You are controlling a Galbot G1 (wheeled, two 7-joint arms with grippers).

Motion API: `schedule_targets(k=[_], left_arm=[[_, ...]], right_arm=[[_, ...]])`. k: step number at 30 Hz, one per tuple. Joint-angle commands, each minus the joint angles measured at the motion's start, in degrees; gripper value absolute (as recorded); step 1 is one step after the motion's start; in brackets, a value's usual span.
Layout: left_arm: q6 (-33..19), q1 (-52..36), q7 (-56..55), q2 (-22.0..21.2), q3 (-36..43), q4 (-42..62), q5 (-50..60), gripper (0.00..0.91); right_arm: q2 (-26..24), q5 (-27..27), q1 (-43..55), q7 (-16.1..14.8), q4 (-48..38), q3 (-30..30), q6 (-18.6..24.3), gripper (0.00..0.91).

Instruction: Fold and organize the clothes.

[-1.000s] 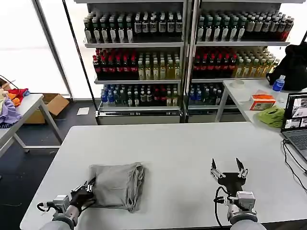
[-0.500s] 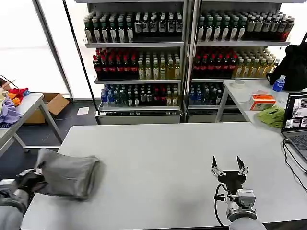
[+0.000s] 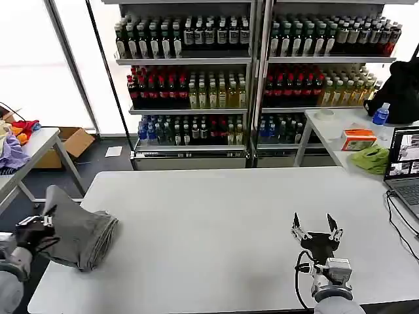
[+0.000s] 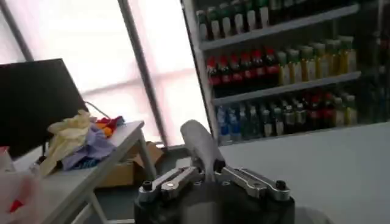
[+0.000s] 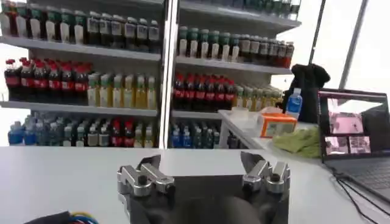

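Observation:
One of the clothes, a folded light grey shirt (image 3: 82, 232), lies at the left edge of the white table (image 3: 216, 216), with its left end lifted. My left gripper (image 3: 40, 226) is shut on that lifted end, just off the table's left side. In the left wrist view a fold of the grey shirt (image 4: 198, 141) stands pinched in the left gripper (image 4: 207, 173). My right gripper (image 3: 317, 222) hovers low over the table's front right, open and holding nothing. The right wrist view shows the right gripper (image 5: 204, 164) with its fingers spread apart over bare tabletop.
A side table (image 3: 40, 140) at the left carries purple, red and orange garments (image 3: 13, 147), with a cardboard box (image 3: 73, 140) behind it. A laptop (image 3: 402, 167) and its cable sit at the right edge. A lime-green cloth (image 3: 371, 159) and an orange box (image 3: 359, 139) lie on the far right table. Bottle shelves (image 3: 249, 62) stand behind.
My left gripper has pulled the folded shirt from the table's front left to its left edge and raised one end. The right gripper has barely moved.

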Motion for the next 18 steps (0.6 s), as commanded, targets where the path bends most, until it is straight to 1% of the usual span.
schedule_targets(k=[1, 3, 4, 6, 7, 8, 9, 11, 13, 15, 18], left_arm=[[2.71, -3.55, -7.17, -9.32, 30.64, -16.22, 5.74, 0.000], [3.51, -5.23, -10.77, -12.47, 37.65, -16.08, 7.33, 0.000], [3.35, -5.97, -10.95, -14.88, 41.82, -14.93, 9.57, 0.000], [2.26, -7.08, -10.47, -17.30, 44.97, -11.79, 13.05, 0.000], [2.03, -8.72, -10.52, -19.47, 46.15, -8.14, 13.81, 0.000], [2.33, -9.97, -10.76, -20.39, 46.62, -6.01, 13.74, 0.000], [2.44, -11.64, -10.89, -21.10, 46.93, -3.42, 13.75, 0.000], [2.35, -13.09, -11.33, -21.02, 46.80, -1.14, 13.37, 0.000], [2.41, -14.67, -13.25, -20.80, 46.59, 0.12, 11.92, 0.000], [3.89, -16.39, -15.00, -21.03, 46.31, -0.06, 8.48, 0.000], [4.58, -18.25, -15.32, -21.58, 45.89, 1.09, 7.50, 0.000]], right_arm=[[1.65, -0.98, -0.63, 0.13, 0.09, 0.85, -0.76, 0.907], [2.55, -1.66, -0.94, 0.17, -0.42, 0.69, -0.76, 0.907], [3.20, -2.40, -1.20, 0.30, -0.98, 0.47, -0.77, 0.907], [4.04, -2.75, -1.75, 0.35, -1.12, 0.34, -0.87, 0.907], [4.33, -2.72, -1.97, 0.42, -1.06, 0.36, -1.08, 0.907], [4.54, -2.65, -2.01, 0.41, -1.13, 0.54, -1.21, 0.907], [4.53, -2.64, -1.95, 0.37, -1.20, 0.67, -1.21, 0.907], [4.92, -2.76, -2.04, 0.39, -1.01, 0.62, -1.37, 0.907], [5.66, -3.34, -2.13, 0.37, -0.99, 0.38, -1.46, 0.907], [5.90, -5.05, -2.04, 0.03, -1.45, 0.02, -1.17, 0.907], [5.60, -5.24, -1.84, -0.07, -1.49, -0.28, -1.58, 0.907]])
